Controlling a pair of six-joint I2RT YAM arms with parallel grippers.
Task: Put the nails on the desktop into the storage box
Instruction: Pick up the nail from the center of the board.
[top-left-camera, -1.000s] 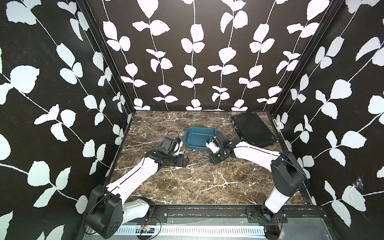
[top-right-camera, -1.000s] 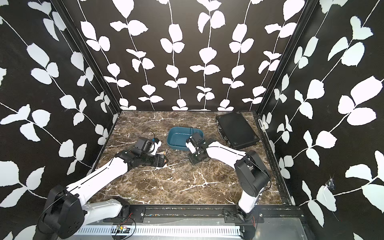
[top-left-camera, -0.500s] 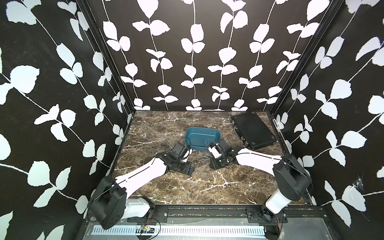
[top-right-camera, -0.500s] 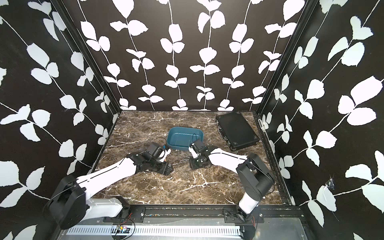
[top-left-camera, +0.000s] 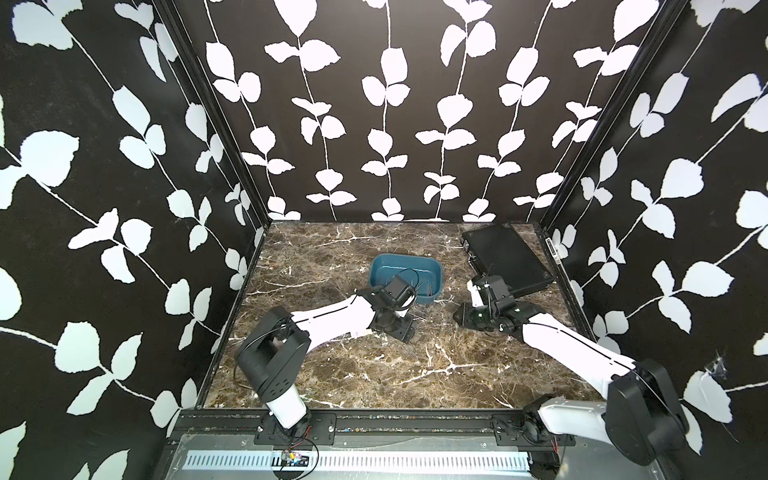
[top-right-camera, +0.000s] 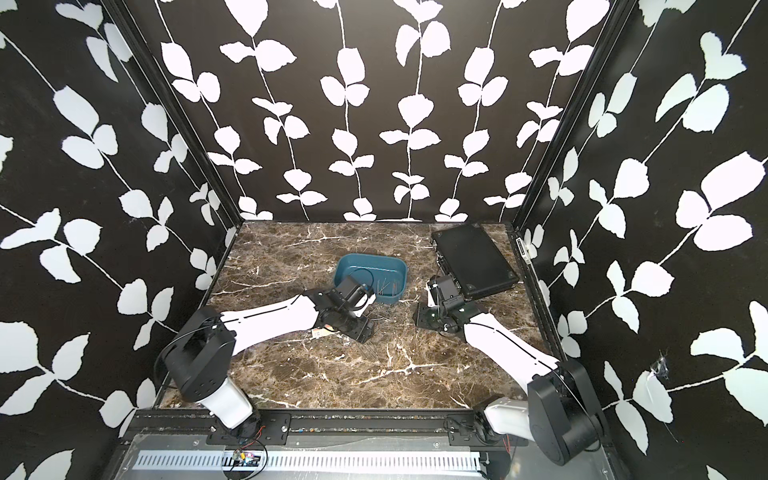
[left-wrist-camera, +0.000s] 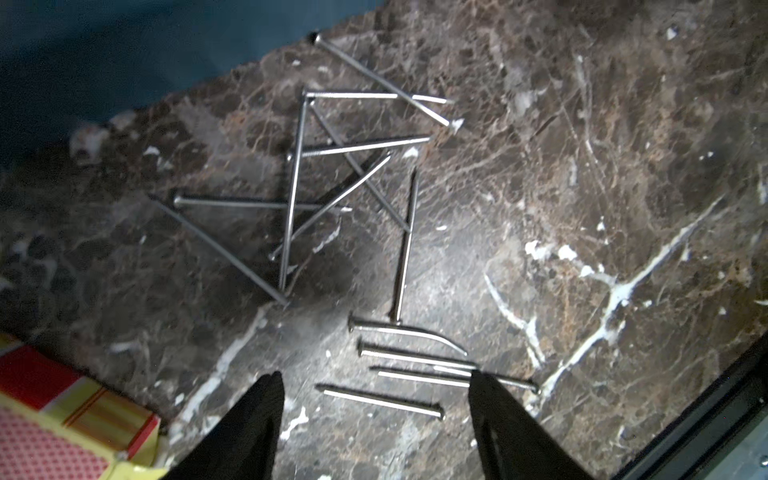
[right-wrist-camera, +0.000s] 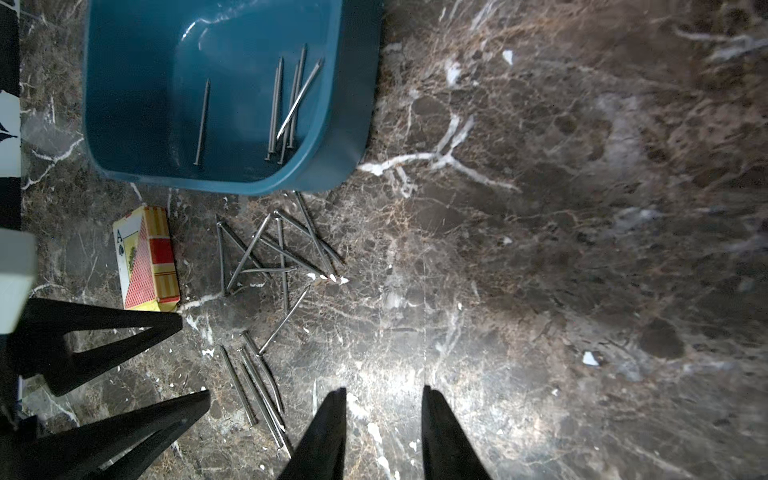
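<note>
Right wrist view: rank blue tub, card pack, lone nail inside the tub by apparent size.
1. storage box: largest by far, though cut off at the frame edge.
2. card pack.
3. lone nail: close to the pack in length, far thinner.

White arms (top-left-camera: 332, 320), black joints (top-left-camera: 270, 353), black pointed hands (left-wrist-camera: 374, 374)

Left end effector (left-wrist-camera: 374, 374) low, jaws apart

I see a robotics lab booth: leaf-print panels (top-left-camera: 386, 104) box in a marble-look desktop (top-left-camera: 365, 374), a black mounting rail (top-left-camera: 399, 420) along its front.
</note>
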